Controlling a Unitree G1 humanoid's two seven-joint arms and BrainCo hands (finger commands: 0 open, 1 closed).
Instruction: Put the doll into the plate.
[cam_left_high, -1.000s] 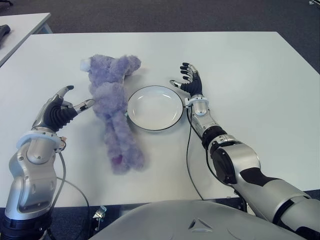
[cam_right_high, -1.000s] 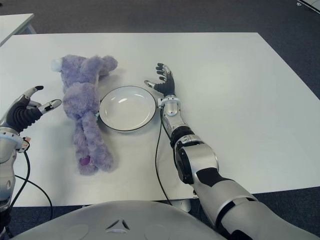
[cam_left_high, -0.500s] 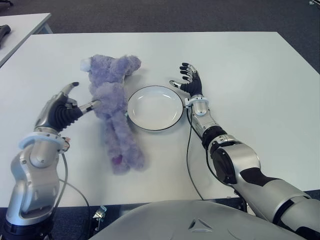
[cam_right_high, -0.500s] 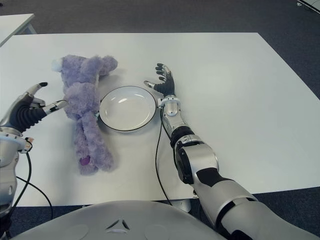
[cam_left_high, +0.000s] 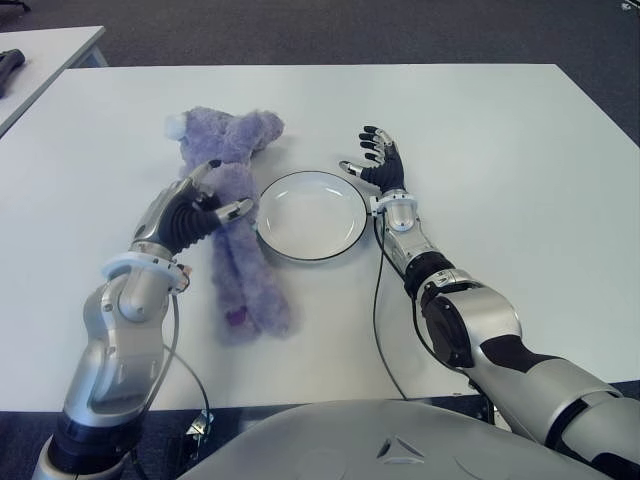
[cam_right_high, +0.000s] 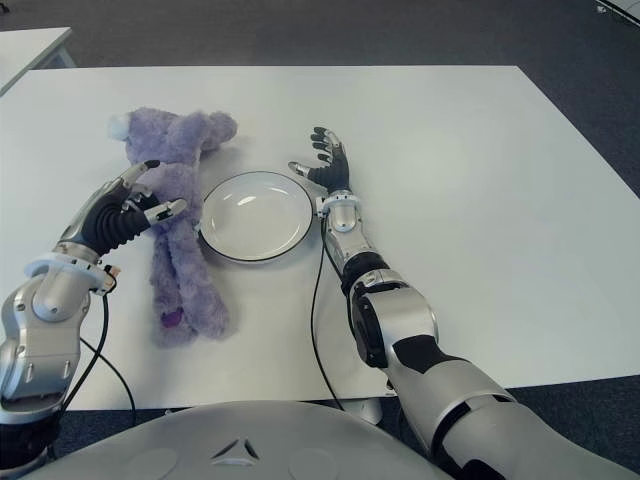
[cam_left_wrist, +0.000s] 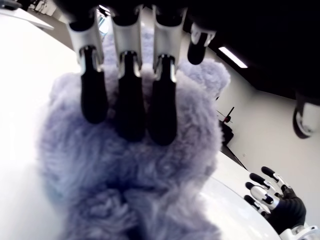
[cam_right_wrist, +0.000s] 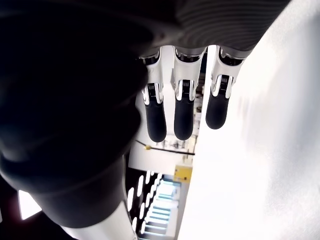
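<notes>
At the far upper left of the left eye view a second white table (cam_left_high: 40, 55) shows, with a dark object (cam_left_high: 8, 68) cut off by the frame edge. Lower left, the left hand (cam_left_high: 190, 212) reaches in over the middle of the purple plush doll (cam_left_high: 232, 200); its fingers (cam_left_wrist: 129, 95) are spread apart and extended over the fur, not closed around it, and the wrist view shows the fingertips right at the plush, though actual contact cannot be told for sure. The doll lies stretched on the white table (cam_left_high: 500, 130) left of centre, its head toward the upper part of the frame and its legs trailing down and slightly to the right, outside the plate. Just right of the doll, near the centre, sits the white plate (cam_left_high: 311, 215) with a dark rim, nothing in it; the doll's side is just beside its left edge. Right of the plate, the right hand (cam_left_high: 380, 160) shows beside the plate's upper right rim, fingers apart and pointing up, holding nothing.
</notes>
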